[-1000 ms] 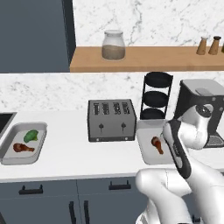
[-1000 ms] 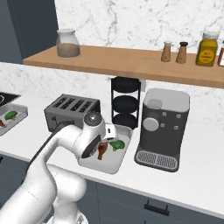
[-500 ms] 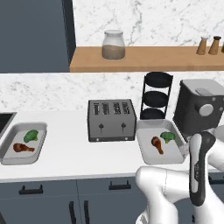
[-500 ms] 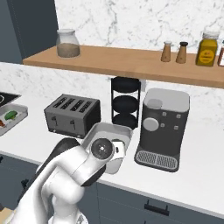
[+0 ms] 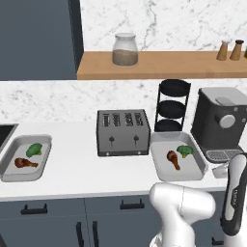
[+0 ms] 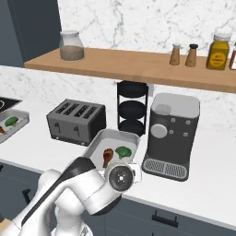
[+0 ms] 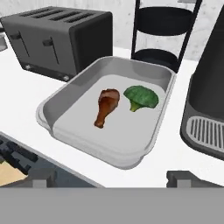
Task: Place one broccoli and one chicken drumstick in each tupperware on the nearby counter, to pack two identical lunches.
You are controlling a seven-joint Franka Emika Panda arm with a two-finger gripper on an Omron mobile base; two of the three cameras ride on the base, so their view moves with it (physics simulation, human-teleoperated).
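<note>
Left base view: the white table [image 5: 72, 178] carries two grey tupperware trays. The left tupperware [image 5: 9, 169] sits near the stovetop edge and holds a broccoli floret [image 5: 34, 150] with a chicken drumstick [image 5: 25, 163] just below it. The right tupperware [image 5: 193, 169] lies between the grey toaster [image 5: 123, 132] and the dark coffee machine [image 5: 221, 123], in front of a black tiered stand [image 5: 172, 103]; it holds a second drumstick [image 5: 173, 159] beside a second broccoli [image 5: 185, 151]. A glass jar [image 5: 125, 49] stands on the wooden shelf [image 5: 164, 65].

Right base view: the right tupperware [image 6: 120, 135] lies just beyond the arm's wrist, its drumstick [image 6: 108, 156] left of its broccoli [image 6: 122, 151]. The left tupperware [image 6: 20, 116] shows at the far left edge with its green floret [image 6: 11, 121].

Hand view: the claw [image 7: 116, 178] hangs in front of the near rim of the right tupperware [image 7: 65, 131], its two dark tips set wide apart and holding nothing. Inside lie the drumstick [image 7: 106, 106], meaty end away, and the broccoli [image 7: 141, 97] just beside it, not touching.
</note>
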